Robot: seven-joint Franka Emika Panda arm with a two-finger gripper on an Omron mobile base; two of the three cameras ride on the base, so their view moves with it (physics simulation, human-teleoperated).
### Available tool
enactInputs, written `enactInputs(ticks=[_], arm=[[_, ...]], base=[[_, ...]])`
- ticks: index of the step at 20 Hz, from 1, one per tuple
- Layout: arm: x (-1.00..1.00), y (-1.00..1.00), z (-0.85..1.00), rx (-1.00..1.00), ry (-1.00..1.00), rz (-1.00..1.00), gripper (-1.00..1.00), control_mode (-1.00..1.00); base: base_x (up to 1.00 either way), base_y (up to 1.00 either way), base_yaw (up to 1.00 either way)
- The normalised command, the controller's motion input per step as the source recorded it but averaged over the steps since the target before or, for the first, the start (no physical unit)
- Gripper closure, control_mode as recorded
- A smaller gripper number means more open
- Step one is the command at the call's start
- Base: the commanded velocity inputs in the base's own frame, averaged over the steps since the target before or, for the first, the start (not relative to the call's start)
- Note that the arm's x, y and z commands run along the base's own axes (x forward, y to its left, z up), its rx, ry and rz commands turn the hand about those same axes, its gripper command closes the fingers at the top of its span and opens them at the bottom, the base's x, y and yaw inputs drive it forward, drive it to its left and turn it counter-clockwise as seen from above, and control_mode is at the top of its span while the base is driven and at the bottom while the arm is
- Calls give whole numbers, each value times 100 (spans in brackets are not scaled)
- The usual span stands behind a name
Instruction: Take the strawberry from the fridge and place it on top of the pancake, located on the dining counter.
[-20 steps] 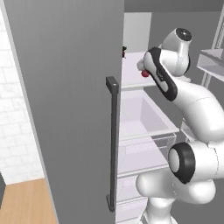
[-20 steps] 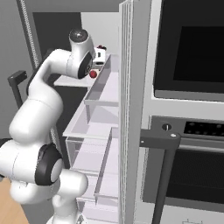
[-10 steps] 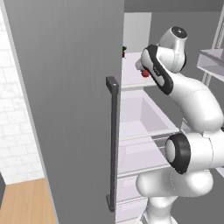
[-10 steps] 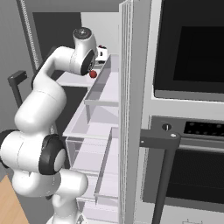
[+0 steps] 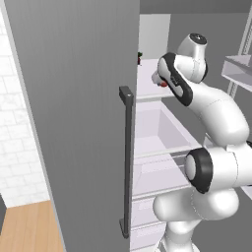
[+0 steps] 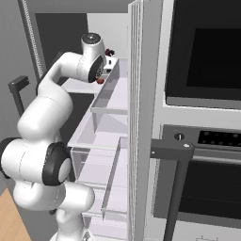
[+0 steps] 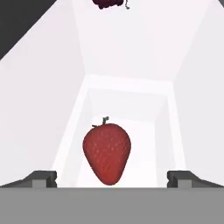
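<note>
Strawberry (image 7: 107, 154), glossy red, seed-dimpled and tapering to a point, lay on a smooth white shelf (image 7: 131, 98) inside the grey fridge (image 5: 78, 123). The gripper (image 7: 112, 178) stood wide open, one dark blocky tip on each side of the fruit, not touching it.

Flat, even rendered light throughout, soft faint shadows, no glare, slightly coarse but sharp.

Dark red item (image 7: 109, 3) at the far end of the shelf is cut off by the hand view's top edge; arm hides most of the strawberry (image 5: 162, 83)
</note>
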Motion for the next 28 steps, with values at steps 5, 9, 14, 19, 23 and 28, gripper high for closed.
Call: enactInputs(ticks=[5, 9, 14, 19, 23, 28], arm=[[19, 0, -3, 0, 5, 0, -100, -100], [22, 1, 0, 0, 1, 1, -100, -100], [12, 3, -4, 0, 4, 1, -100, -100], [1, 7, -12, 0, 4, 0, -100, -100], [8, 0, -2, 0, 0, 0, -100, -100], [3, 0, -11, 0, 0, 0, 100, -100]], base=[[0, 0, 0], [0, 0, 0], [0, 0, 0], [0, 0, 0], [0, 0, 0], [0, 0, 0]])
